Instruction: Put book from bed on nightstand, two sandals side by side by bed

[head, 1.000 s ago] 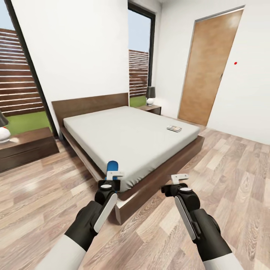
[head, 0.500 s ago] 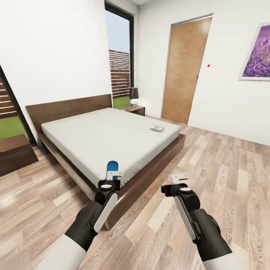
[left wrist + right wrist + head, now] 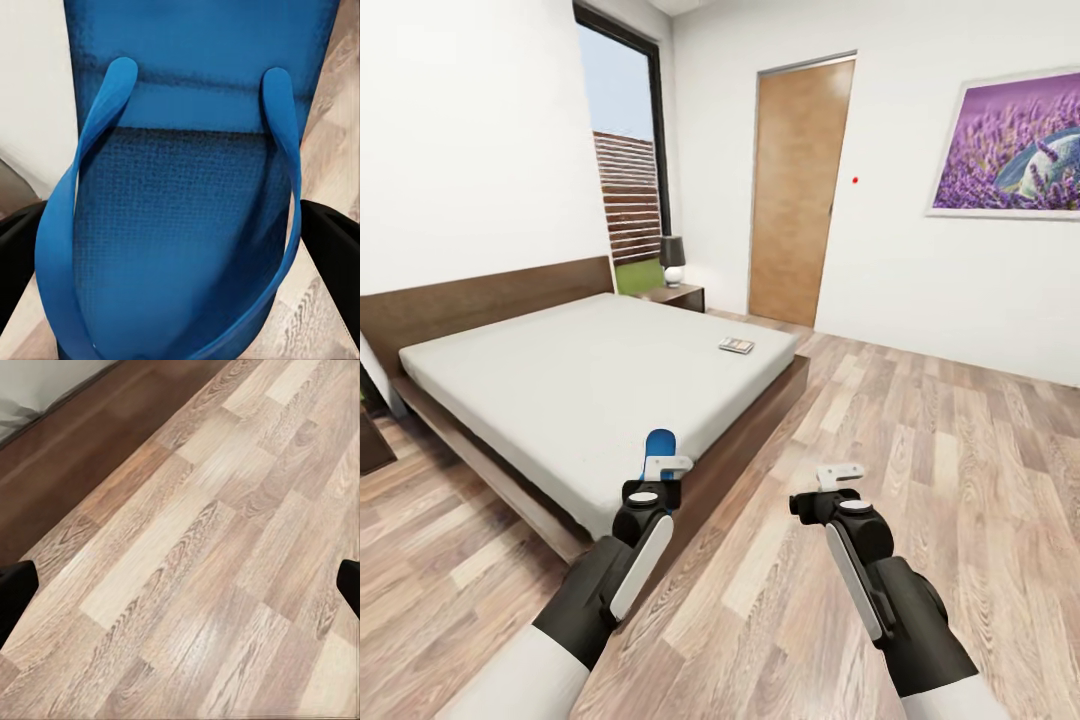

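My left gripper (image 3: 658,462) is shut on a bright blue sandal (image 3: 659,447), held upright over the bed's near corner. The left wrist view has that sandal (image 3: 187,187) close up, straps toward the camera, between dark fingers (image 3: 334,240). The bed (image 3: 560,375) has a dark wood frame and a grey mattress. The book (image 3: 736,346) lies on the mattress near its far right corner. A dark nightstand (image 3: 678,296) stands beyond the bed by the window. My right gripper (image 3: 838,478) hangs over the wood floor, open, with nothing between its fingers (image 3: 15,592).
A small lamp (image 3: 673,257) stands on the nightstand. A wooden door (image 3: 798,195) is in the far wall, with a lavender picture (image 3: 1010,145) to its right. Wood-plank floor (image 3: 920,430) spreads right of the bed. The bed frame edge (image 3: 67,450) is close to my right gripper.
The whole view has swung to the right: bed, window and door slid left and the picture came into sight. Both arms keep their pose, the sandal still in the left gripper.
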Robot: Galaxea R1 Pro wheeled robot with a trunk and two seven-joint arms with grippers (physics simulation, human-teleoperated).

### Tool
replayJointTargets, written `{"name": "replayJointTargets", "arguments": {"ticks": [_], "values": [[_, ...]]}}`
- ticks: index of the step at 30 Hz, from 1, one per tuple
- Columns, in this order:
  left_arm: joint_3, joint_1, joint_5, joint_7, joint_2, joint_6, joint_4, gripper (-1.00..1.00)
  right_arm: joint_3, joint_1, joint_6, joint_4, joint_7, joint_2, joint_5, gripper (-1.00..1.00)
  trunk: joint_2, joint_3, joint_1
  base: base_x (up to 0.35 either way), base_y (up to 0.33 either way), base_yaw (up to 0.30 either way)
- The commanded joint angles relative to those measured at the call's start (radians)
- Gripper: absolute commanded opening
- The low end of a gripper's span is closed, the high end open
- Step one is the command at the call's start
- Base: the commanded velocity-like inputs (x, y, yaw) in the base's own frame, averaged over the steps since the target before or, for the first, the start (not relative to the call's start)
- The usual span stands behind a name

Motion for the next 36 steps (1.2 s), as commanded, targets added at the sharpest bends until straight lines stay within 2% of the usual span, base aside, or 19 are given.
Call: {"name": "replayJointTargets", "arguments": {"ticks": [1,36], "values": [[-0.002,-0.001,0.01,0.01,0.001,0.002,-0.001,-1.0,0.001,-0.001,0.004,-0.001,-0.008,0.0,-0.007,1.0,0.007,0.002,-0.004,0.0,0.0,-0.286],[-0.006,-0.001,0.008,0.01,-0.003,0.002,0.0,-1.0,0.001,-0.001,0.005,-0.001,-0.008,-0.001,-0.007,1.0,0.252,0.112,-0.138,0.0,0.0,-0.286]]}}
